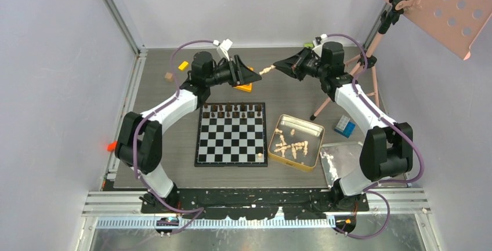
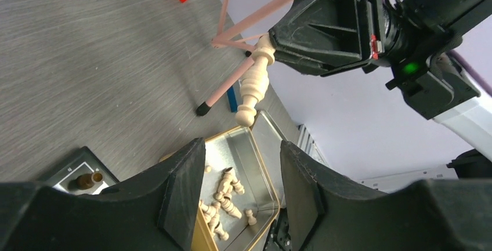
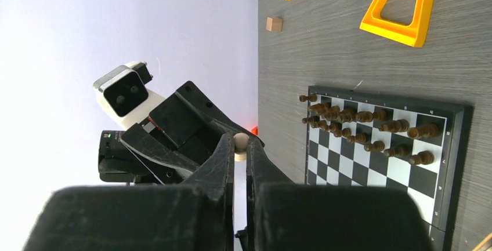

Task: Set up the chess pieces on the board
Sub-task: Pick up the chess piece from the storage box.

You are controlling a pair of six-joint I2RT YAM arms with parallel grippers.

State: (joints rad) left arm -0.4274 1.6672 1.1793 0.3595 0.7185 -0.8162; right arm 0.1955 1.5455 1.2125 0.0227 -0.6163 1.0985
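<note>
The right gripper (image 1: 275,67) is pinched tight on a pale piece (image 1: 267,69), holding it in the air beyond the far edge of the board (image 1: 232,146), well above the grey table (image 1: 162,97). The left wrist view shows the piece (image 2: 255,83) plainly. It is light tan turned wood with a rounded top caught at the black fingertips, a small collar below that, a slim waist and a flared round foot. It hangs tilted, with the foot pointing down and toward the left gripper (image 2: 242,152). The right wrist view shows only the round end of the piece (image 3: 241,142) between the two fingers (image 3: 223,164).

The left gripper faces the right one at close range, and its jaws are spread with nothing between them. The foot of the piece sits just beyond its fingertips and does not touch them.

The board is flat and square, checkered black and white with a thin dark border. The dark pieces (image 1: 232,110) stand in two rows along its far edge. They are brown and glossy, and the back row is the taller of the two. A single pale figure (image 1: 260,156) stands at the board's near right corner. Just right of the board, a gold tin (image 1: 308,133) holds more pale figures (image 1: 290,145) lying on their sides in a loose heap. A yellow frame (image 3: 406,2) and a small wooden cube (image 3: 274,24) lie on the table beyond the board.
</note>
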